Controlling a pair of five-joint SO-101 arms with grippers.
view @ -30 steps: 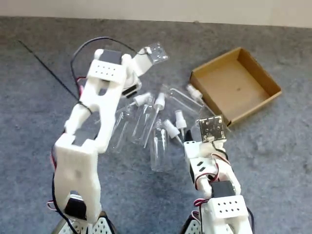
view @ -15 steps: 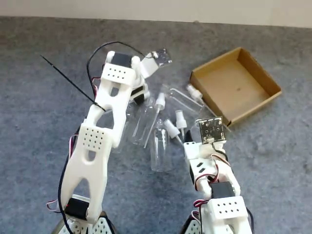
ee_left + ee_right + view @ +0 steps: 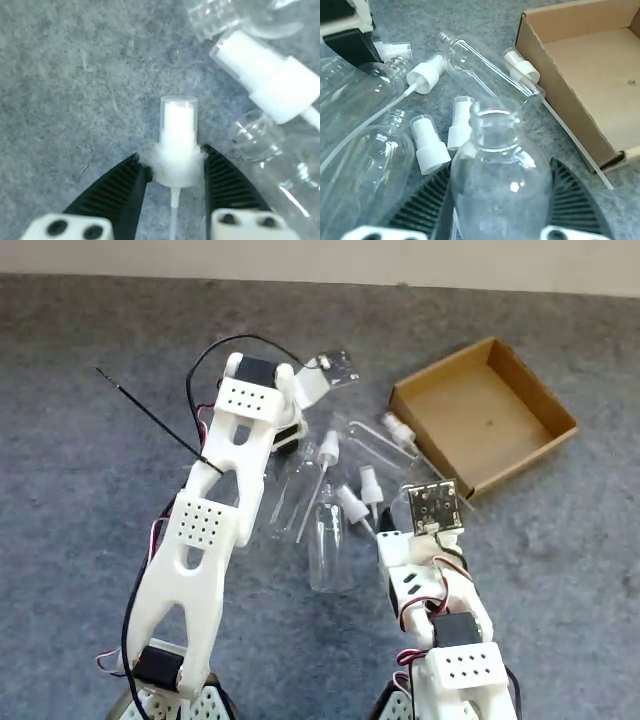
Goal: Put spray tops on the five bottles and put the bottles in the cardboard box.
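On grey carpet (image 3: pixel 80 490), the left arm (image 3: pixel 215 510) has extended; left gripper (image 3: pixel 174 162) is closing on one of five spray tops (image 3: pixel 177 120), right gripper (image 3: pixel 500 200) clamps one of five bottles (image 3: pixel 495 150); one cardboard box (image 3: pixel 500 430).

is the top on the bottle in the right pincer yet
Off: the bottle in the right pincer has a bare, open neck; tops lie loose nearby.

Cramped between the two tools: loose bottles (image 3: pixel 325 535) and spray tops (image 3: pixel 350 502) litter the worktop (image 3: pixel 90 490). To the left of the left tool (image 3: pixel 173 162) it's bare. The cardboard box (image 3: pixel 480 410), off the right tool's (image 3: pixel 500 192) right, sits open, with a bottle by its near corner.
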